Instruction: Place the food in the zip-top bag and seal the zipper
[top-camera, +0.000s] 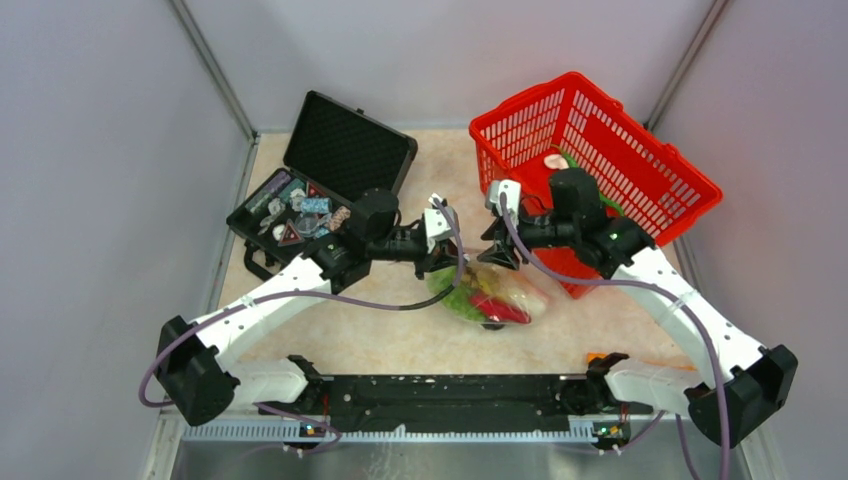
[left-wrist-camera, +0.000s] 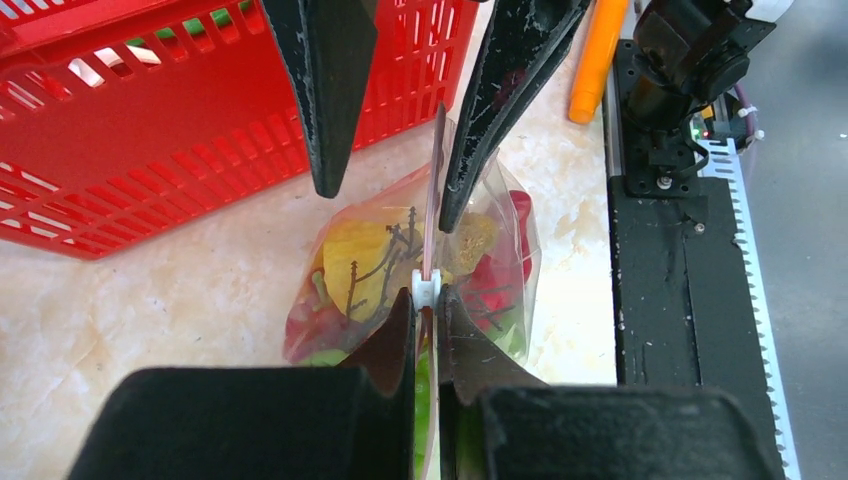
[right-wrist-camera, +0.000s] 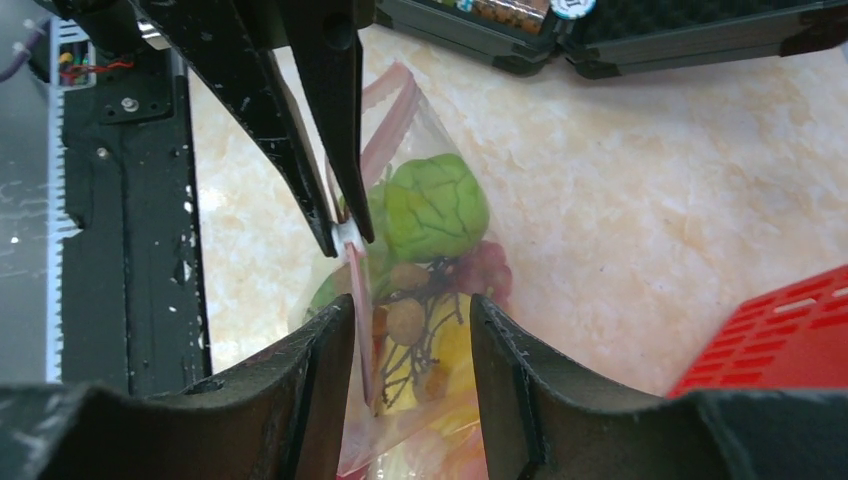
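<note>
My left gripper (left-wrist-camera: 427, 305) pinches the zipper (left-wrist-camera: 434, 200) beside the red basket (left-wrist-camera: 150, 120); right gripper (right-wrist-camera: 412, 310) gapes. On one hold, the zip-top bag (left-wrist-camera: 515, 245) may twist unsealed

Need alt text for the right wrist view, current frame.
The left gripper, shut, pinches the pink zipper of a clear zip-top bag filled with toy food, while the right gripper stands open astride the bag's edge. A black case lies beyond; a red basket corner shows lower right.
</note>
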